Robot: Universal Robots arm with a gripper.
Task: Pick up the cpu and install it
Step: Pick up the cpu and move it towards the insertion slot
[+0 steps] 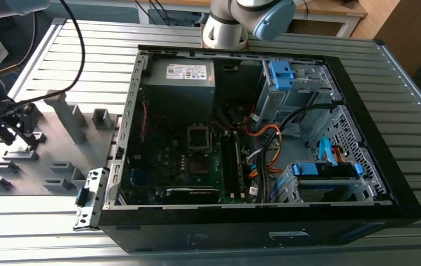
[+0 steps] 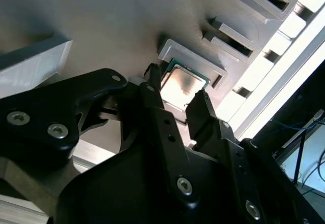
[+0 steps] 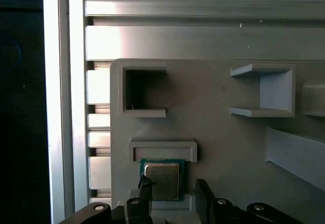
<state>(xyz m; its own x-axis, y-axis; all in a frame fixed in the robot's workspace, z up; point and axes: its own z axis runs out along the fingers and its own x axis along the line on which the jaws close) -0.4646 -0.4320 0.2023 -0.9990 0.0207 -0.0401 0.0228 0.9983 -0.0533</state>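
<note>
cpu [image 3: 161,178] lies flat in its pocket on the grey fixture plate [image 3: 228,148] — gripper [image 2: 177,88] spread, 2 fingertips [image 2: 152,77] flanking the chip, not clamped. Open computer case [image 1: 269,138] stands beside the plate.

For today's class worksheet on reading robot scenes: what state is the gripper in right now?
Gripper: open, its fingers straddling the cpu, which lies in the grey holder.
</note>
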